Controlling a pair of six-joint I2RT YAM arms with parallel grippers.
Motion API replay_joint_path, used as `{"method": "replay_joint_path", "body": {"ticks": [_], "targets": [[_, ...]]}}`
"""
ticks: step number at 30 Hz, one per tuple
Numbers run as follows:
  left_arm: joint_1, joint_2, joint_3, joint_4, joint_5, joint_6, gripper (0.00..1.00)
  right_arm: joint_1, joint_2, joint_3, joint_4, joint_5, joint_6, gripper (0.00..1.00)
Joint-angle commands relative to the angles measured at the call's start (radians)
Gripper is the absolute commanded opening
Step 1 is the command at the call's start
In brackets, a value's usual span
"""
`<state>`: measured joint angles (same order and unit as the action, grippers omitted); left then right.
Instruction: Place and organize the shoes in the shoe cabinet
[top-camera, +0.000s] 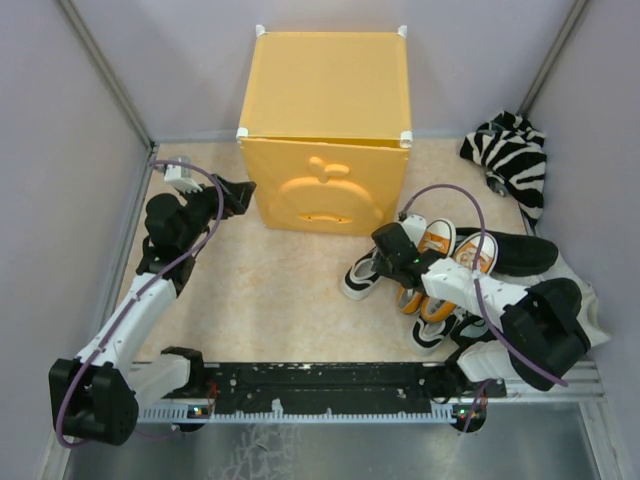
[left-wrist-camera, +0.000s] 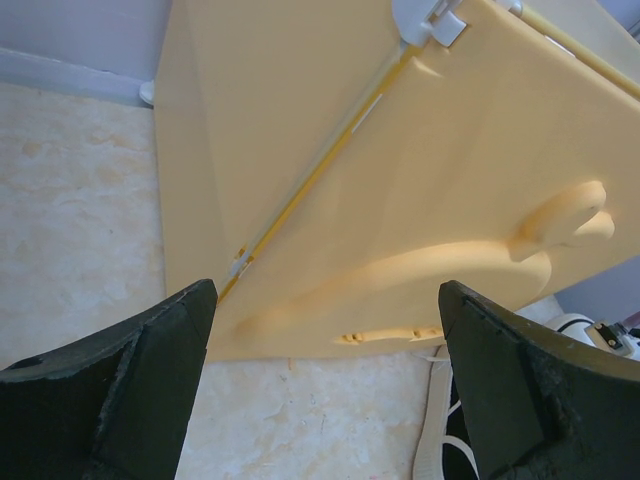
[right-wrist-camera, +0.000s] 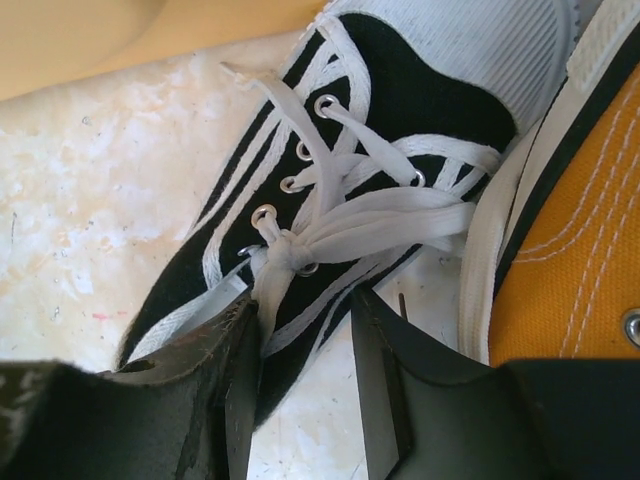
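Observation:
The yellow-orange shoe cabinet (top-camera: 325, 100) stands at the back with its apple-embossed door (top-camera: 325, 190) closed. My left gripper (top-camera: 240, 195) is open and empty by the cabinet's front left corner; the left wrist view shows the wide gripper (left-wrist-camera: 325, 380) facing the door (left-wrist-camera: 480, 200). Four shoes lie on the floor at the right. My right gripper (top-camera: 385, 245) is over a black-and-white shoe (top-camera: 362, 275). In the right wrist view the gripper (right-wrist-camera: 305, 370) is narrowly open, straddling this shoe's (right-wrist-camera: 380, 120) side wall, floor showing beside one finger. An orange shoe (right-wrist-camera: 580, 250) lies alongside.
Two orange shoes (top-camera: 435, 240) and the second black-and-white shoe (top-camera: 430, 335) lie under my right arm. A zebra-striped cloth (top-camera: 515, 155) sits in the back right corner, a dark item (top-camera: 520, 250) near it. Grey walls enclose the floor on three sides.

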<state>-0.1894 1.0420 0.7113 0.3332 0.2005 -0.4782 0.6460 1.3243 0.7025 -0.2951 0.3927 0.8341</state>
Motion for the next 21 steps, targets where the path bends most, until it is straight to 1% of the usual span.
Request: {"method": "replay_joint_path", "body": {"ticks": [1,6,11,13,14,15,17,18,19,20,21], "targets": [[-0.004,-0.018,-0.010,0.023,-0.006,0.009,0.98,0.008,0.039,-0.004,0.058,0.016,0.014,0.38],[-0.004,-0.017,-0.009,0.023,-0.006,0.008,0.98,0.008,0.085,-0.001,0.068,0.004,0.001,0.41],[-0.004,-0.023,-0.010,0.021,0.005,0.001,0.98,0.008,0.156,0.020,0.060,-0.003,0.012,0.52],[-0.004,-0.028,-0.009,0.018,0.005,0.001,0.98,0.009,0.188,0.027,0.056,-0.009,0.029,0.53],[-0.004,-0.031,-0.010,0.017,0.004,0.000,0.98,0.009,0.200,0.028,0.052,-0.010,0.039,0.52],[-0.004,-0.034,-0.012,0.017,0.002,0.000,0.98,0.008,0.210,0.026,0.050,-0.009,0.054,0.47],[-0.005,-0.040,-0.015,0.017,-0.001,0.002,0.98,0.008,0.215,0.012,0.065,-0.014,0.065,0.42],[-0.005,-0.043,-0.017,0.016,-0.005,0.003,0.98,0.007,0.212,0.003,0.071,-0.014,0.070,0.37],[-0.004,-0.045,-0.019,0.016,-0.007,0.004,0.98,0.008,0.204,-0.005,0.078,-0.015,0.070,0.30],[-0.005,-0.045,-0.020,0.017,-0.008,0.004,0.98,0.009,0.196,-0.014,0.086,-0.020,0.068,0.20],[-0.005,-0.045,-0.021,0.017,-0.009,0.004,0.98,0.008,0.185,-0.020,0.091,-0.023,0.060,0.07]]}}
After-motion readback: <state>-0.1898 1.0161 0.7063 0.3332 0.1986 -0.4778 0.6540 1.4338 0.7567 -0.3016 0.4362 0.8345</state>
